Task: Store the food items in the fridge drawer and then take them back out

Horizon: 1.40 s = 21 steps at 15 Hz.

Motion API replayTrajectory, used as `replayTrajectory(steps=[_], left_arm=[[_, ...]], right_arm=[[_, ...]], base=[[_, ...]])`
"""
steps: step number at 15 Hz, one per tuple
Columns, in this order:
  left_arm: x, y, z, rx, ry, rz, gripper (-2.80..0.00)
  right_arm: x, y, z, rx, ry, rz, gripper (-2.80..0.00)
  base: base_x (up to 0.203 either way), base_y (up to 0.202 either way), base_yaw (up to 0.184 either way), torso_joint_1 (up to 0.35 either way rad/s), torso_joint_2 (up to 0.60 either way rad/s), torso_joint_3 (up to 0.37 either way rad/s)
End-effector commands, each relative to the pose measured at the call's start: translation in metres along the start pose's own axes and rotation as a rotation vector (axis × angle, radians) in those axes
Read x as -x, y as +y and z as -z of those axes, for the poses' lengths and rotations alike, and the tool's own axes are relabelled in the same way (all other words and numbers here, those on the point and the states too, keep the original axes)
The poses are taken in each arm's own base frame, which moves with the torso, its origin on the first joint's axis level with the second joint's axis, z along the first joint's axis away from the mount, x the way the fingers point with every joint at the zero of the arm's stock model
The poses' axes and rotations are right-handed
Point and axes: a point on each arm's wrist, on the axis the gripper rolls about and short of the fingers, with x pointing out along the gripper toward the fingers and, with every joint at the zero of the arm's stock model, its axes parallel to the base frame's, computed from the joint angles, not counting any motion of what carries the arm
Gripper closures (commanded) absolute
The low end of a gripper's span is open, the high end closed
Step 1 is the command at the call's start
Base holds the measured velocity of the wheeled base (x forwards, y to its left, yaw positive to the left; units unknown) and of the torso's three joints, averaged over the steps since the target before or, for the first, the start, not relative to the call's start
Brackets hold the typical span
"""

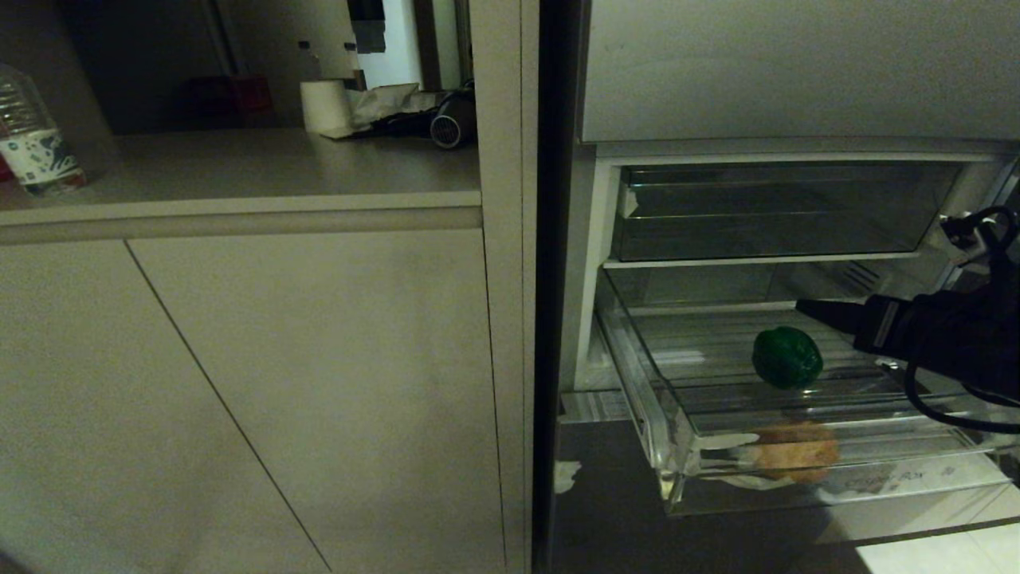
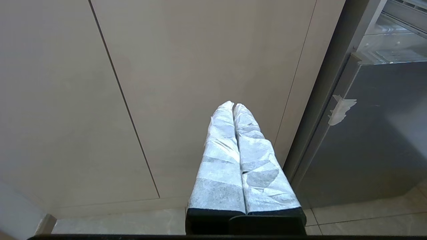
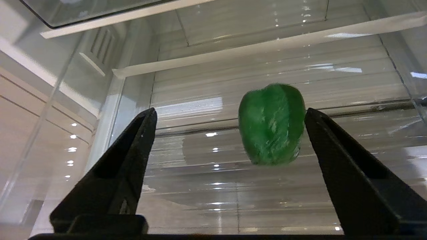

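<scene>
The right gripper [image 3: 230, 115] is hanging inside the pulled-out fridge drawer [image 1: 677, 470], jaws wide apart, aiming at the green bell pepper [image 3: 272, 124] lying on the ribbed floor. Judging by this, retrieval is starting: advance, then close. Only the head view is showing the tan lump [image 1: 795, 451] by the front lip; the left gripper [image 2: 233, 106], jaws together, is parked facing the cabinet door [image 2: 166, 66].

Dim kitchen. Beige cabinet doors [image 1: 239, 399] fill the head view from 7 to 9 o'clock, under a counter [image 1: 239, 171] at 10. A grey panel [image 1: 797, 68] sits at 1 o'clock; pale floor tiles [image 1: 940, 554] at 5.
</scene>
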Motion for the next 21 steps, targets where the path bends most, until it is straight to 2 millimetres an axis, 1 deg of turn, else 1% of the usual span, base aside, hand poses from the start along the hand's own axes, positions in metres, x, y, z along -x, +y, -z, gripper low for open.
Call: replayTrajectory(steps=[1, 3, 6, 8, 9, 10, 11, 12, 13, 14, 17, 19, 21], left_arm=[[0.0, 0.0, 0.0, 0.0, -0.001, -0.001, 0.0], [0.0, 0.0, 0.0, 0.0, -0.001, -0.001, 0.0], [0.0, 0.0, 0.0, 0.0, -0.001, -0.001, 0.0], [0.0, 0.0, 0.0, 0.0, -0.001, -0.001, 0.0], [0.0, 0.0, 0.0, 0.0, -0.001, -0.001, 0.0], [0.0, 0.0, 0.0, 0.0, -0.001, -0.001, 0.0], [0.0, 0.0, 0.0, 0.0, -0.001, -0.001, 0.0], [0.0, 0.0, 0.0, 0.0, -0.001, -0.001, 0.0], [0.0, 0.0, 0.0, 0.0, -0.001, -0.001, 0.0], [0.0, 0.0, 0.0, 0.0, -0.001, -0.001, 0.0], [0.0, 0.0, 0.0, 0.0, -0.001, -0.001, 0.0], [0.0, 0.0, 0.0, 0.0, -0.001, -0.001, 0.0], [0.0, 0.0, 0.0, 0.0, 0.001, -0.001, 0.0]], right_arm=[[0.013, 0.002, -0.001, 0.003, -0.022, -0.005, 0.0], [0.045, 0.005, 0.002, 0.012, -0.068, -0.006, 0.0], [0.096, 0.008, 0.015, 0.023, -0.156, 0.03, 0.0], [0.133, 0.008, 0.036, 0.03, -0.216, 0.038, 0.0], [0.147, 0.007, 0.049, 0.038, -0.229, 0.04, 0.0], [0.159, 0.004, 0.066, 0.05, -0.226, 0.049, 0.0], [0.167, 0.001, 0.084, 0.059, -0.19, 0.067, 0.0], [0.171, -0.002, 0.103, 0.061, -0.09, 0.103, 0.0], [0.17, -0.005, 0.116, 0.059, 0.011, 0.134, 0.0], [0.166, -0.007, 0.119, 0.058, 0.059, 0.146, 0.0], [0.147, -0.008, 0.115, 0.054, 0.161, 0.163, 0.0], [0.128, -0.007, 0.101, 0.049, 0.201, 0.166, 0.0], [0.105, -0.006, 0.085, 0.049, 0.222, 0.168, 0.0]], base=[[0.0, 0.0, 0.0, 0.0, 0.0, 0.0], [0.0, 0.0, 0.0, 0.0, 0.0, 0.0], [0.0, 0.0, 0.0, 0.0, 0.0, 0.0], [0.0, 0.0, 0.0, 0.0, 0.0, 0.0], [0.0, 0.0, 0.0, 0.0, 0.0, 0.0], [0.0, 0.0, 0.0, 0.0, 0.0, 0.0], [0.0, 0.0, 0.0, 0.0, 0.0, 0.0], [0.0, 0.0, 0.0, 0.0, 0.0, 0.0], [0.0, 0.0, 0.0, 0.0, 0.0, 0.0], [0.0, 0.0, 0.0, 0.0, 0.0, 0.0], [0.0, 0.0, 0.0, 0.0, 0.0, 0.0], [0.0, 0.0, 0.0, 0.0, 0.0, 0.0], [0.0, 0.0, 0.0, 0.0, 0.0, 0.0]])
